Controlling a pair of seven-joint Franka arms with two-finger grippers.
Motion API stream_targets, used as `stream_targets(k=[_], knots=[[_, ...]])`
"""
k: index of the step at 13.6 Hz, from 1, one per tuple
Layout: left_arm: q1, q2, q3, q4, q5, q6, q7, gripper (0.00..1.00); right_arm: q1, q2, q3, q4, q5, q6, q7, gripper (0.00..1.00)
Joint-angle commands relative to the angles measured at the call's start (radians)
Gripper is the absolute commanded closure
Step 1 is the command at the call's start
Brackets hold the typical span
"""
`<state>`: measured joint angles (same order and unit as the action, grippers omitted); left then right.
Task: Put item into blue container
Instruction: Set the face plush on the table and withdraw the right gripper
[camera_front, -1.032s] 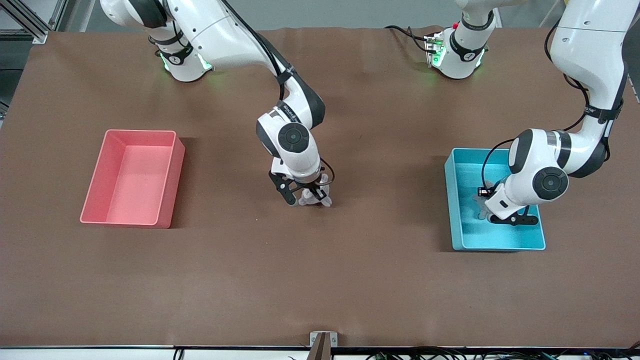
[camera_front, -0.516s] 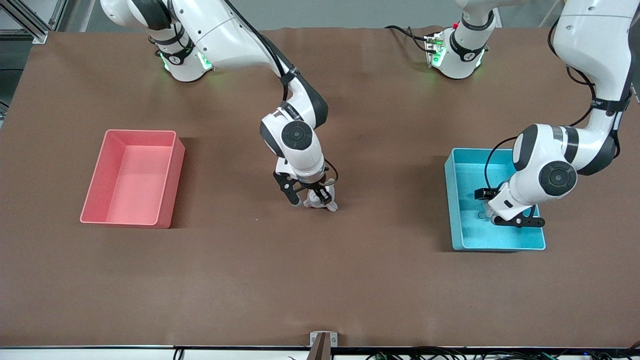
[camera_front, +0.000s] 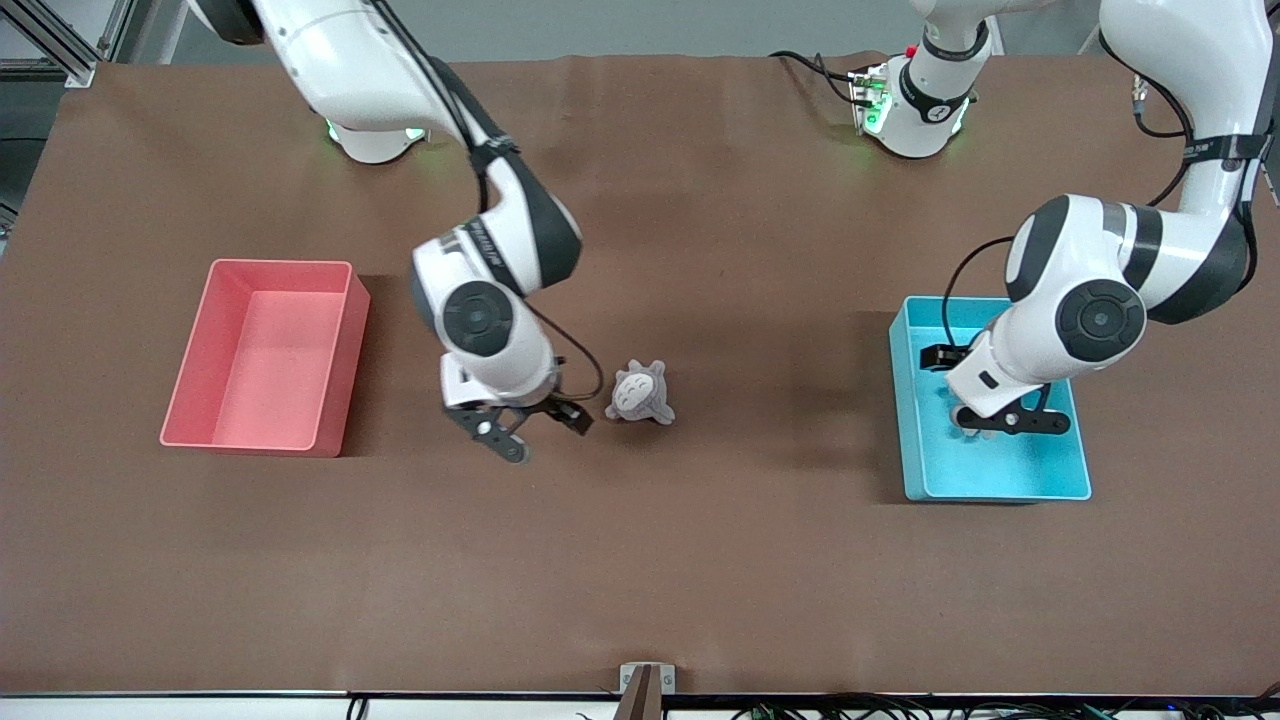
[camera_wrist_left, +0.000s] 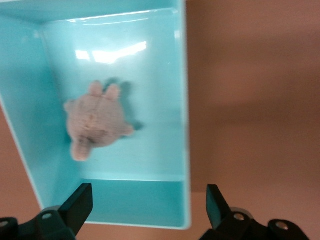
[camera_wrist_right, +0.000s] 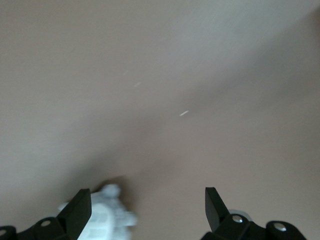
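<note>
Both hands had let go and lifted. Right hand (camera_front: 520, 430) gaped beside its grey plush (camera_front: 640, 392) on the worktop (camera_front: 700, 560); left hand (camera_wrist_left: 147, 212) gaped over the bin (camera_wrist_left: 184, 125), second plush (camera_wrist_left: 96, 120) inside, presumably dropped there.

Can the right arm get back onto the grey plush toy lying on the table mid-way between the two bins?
Probably yes. The grey plush toy lies alone on the brown table, and the right gripper hangs open right beside it, toward the pink bin. Nothing stands between them.
</note>
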<state>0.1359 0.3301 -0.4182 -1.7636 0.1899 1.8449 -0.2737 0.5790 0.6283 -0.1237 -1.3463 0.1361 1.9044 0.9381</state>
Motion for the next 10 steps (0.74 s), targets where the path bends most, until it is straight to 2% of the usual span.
stream_targets(k=[1,3,6,8,10], knots=[[-0.01,0.015,-0.108,0.05,-0.024,-0.029,-0.172,0.0,-0.121,-0.088,0.016,-0.037,-0.004,-0.118,-0.271,0.0],[-0.076,0.044,-0.151,0.078,-0.021,-0.026,-0.339,0.0,-0.212,-0.128,0.016,-0.037,-0.035,-0.192,-0.469,0.0],[-0.226,0.133,-0.151,0.14,-0.018,0.0,-0.592,0.0,-0.324,-0.174,0.016,-0.045,-0.059,-0.26,-0.649,0.0],[-0.295,0.205,-0.149,0.154,-0.015,0.124,-0.732,0.0,-0.393,-0.199,0.016,-0.044,-0.127,-0.303,-0.744,0.0],[-0.355,0.263,-0.145,0.174,-0.01,0.282,-0.826,0.0,-0.462,-0.222,0.016,-0.043,-0.135,-0.336,-0.861,0.0]])
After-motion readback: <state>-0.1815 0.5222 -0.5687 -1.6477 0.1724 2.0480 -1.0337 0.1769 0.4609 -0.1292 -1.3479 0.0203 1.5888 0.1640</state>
